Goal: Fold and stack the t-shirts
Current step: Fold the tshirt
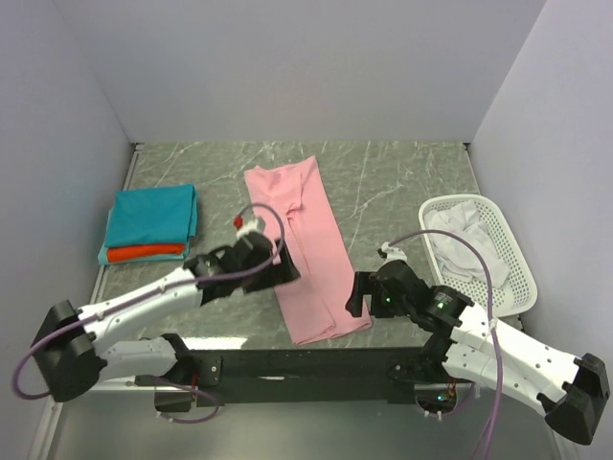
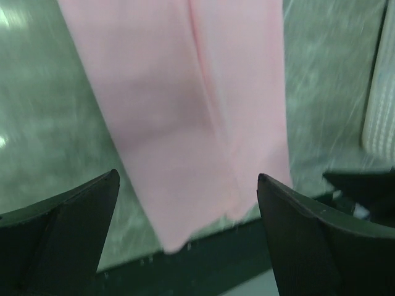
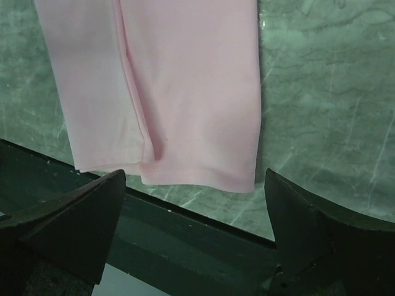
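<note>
The pink t-shirt (image 1: 302, 251) is laid as a long folded strip on the bench (image 1: 402, 182), hem at the near edge. The jaws of the left arm (image 1: 144, 299) and right arm (image 1: 498, 345) are spread and empty near it. If only one layer is pinched, the fold may be pulled open or skewed.

The marble table (image 1: 393, 177) holds a pink t-shirt (image 1: 305, 251) between the left gripper (image 1: 285, 269) and right gripper (image 1: 358, 295), with folded t-shirts (image 1: 148, 222) and a basket (image 1: 503, 251) outside them.
</note>
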`<state>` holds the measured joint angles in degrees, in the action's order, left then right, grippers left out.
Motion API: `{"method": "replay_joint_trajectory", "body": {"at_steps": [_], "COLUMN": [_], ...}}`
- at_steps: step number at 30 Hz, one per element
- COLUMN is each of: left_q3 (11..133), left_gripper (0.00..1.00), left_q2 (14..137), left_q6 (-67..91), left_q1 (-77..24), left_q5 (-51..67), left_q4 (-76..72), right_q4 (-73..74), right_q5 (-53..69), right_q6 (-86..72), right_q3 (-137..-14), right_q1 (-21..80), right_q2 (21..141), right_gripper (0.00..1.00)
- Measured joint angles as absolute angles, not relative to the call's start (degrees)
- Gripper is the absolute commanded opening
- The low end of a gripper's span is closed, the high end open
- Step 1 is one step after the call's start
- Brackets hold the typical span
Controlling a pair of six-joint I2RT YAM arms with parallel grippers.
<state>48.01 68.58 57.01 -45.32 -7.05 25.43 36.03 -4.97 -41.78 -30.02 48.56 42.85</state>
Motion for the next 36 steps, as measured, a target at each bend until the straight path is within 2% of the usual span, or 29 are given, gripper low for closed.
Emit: {"method": "replay_joint_trajectory", "body": {"at_steps": [4, 8, 13, 16, 20, 24, 34, 36], "left_q3": [40.4, 38.3, 38.1, 38.2, 40.1, 41.7, 41.8, 41.6], "left_gripper": [1.00, 0.98, 0.91, 0.84, 0.60, 0.54, 0.20, 0.17], "left_q2": [63.5, 66.1, 72.8, 76.8, 79.8, 82.3, 83.5, 83.5], "left_q6": [66.8, 75.4, 81.8, 83.5, 85.2, 85.4, 85.5, 85.9], "left_q1": [-59.0, -70.5, -75.5, -75.8, -75.8, -75.8, -75.7, -75.7], "left_q5": [-10.8, -12.8, -13.6, -14.0, -15.4, -16.4, -15.9, -15.9], "left_q4": [26.6, 28.3, 27.5, 26.8, 27.1, 27.5, 26.9, 27.1], "right_q4": [36.5, 36.2, 35.7, 35.6, 35.1, 34.1, 33.6, 33.6], "right_q5": [-5.2, -5.1, -5.1, -5.2, -5.2, -5.3, -5.8, -5.8], "right_q6": [-43.3, -45.5, -47.5, -48.4, -48.8, -48.9, -49.6, -49.9], "right_q3": [-28.5, -26.6, -24.0, -23.2, -23.1, -22.9, -22.0, -21.8], "right_q1": [48.2, 48.1, 47.9, 47.7, 47.7, 47.6, 47.0, 47.0], "right_q2": [41.3, 41.1, 41.0, 40.4, 40.0, 40.6, 42.5, 42.5], "right_gripper": [1.00, 1.00, 0.99, 0.97, 0.96, 0.95, 0.91, 0.90]}}
